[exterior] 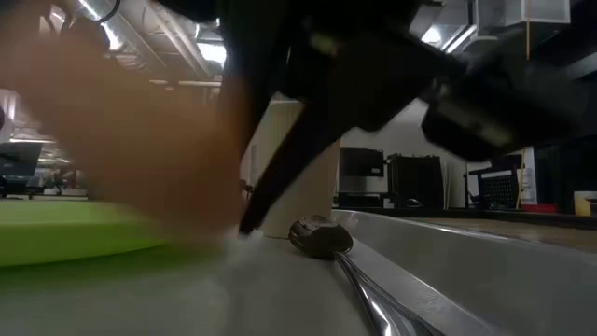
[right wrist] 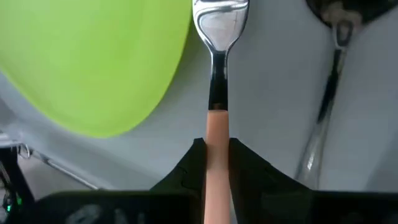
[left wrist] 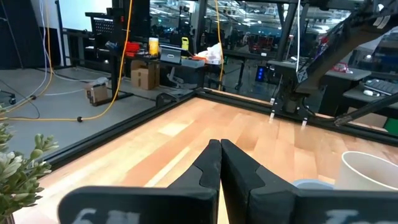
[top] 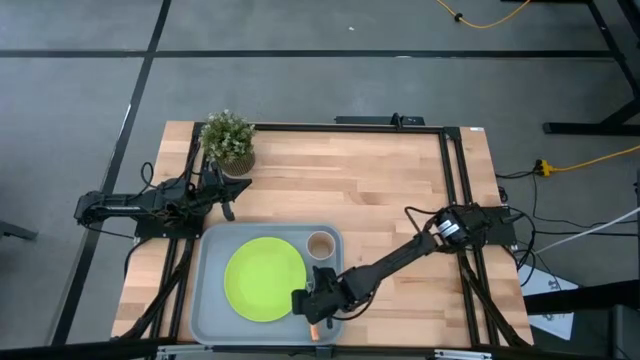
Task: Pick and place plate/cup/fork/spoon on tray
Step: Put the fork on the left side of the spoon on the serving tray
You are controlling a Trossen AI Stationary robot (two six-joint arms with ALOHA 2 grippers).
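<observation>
- Right hand [right wrist: 217,149] was low over the tray [top: 212,318], near the bench's front edge, pinching the fork [right wrist: 217,81] by its orange handle; tines pointed ahead, between plate and spoon.
- Fork looked at or just above the tray floor; contact could not be told for sure.
- Spoon [right wrist: 326,93] lay on the tray just beside the fork, along the tray's right rim, bowl toward the cup; dark bowl also showed in the low view [exterior: 320,237].
- Plate [top: 264,279] sat flat in the tray's middle, lime-green, just left of the fork.
- Cup [top: 321,244] stood upright in the tray's far right corner, beyond the spoon.
- Step judged: placing the fork, last of the four items; plate, cup and spoon were already on the tray.
- Next move judged: settle the fork flat in the gap between plate and spoon, spread the fingers, lift straight up without dragging the handle or nudging the spoon.
- Left hand [left wrist: 220,163] waited further back by the bench's left edge, fingers pressed together, holding nothing.
- Potted plant [top: 229,140] stood at the far left corner of the bench, just beyond the left hand, off the tray.
</observation>
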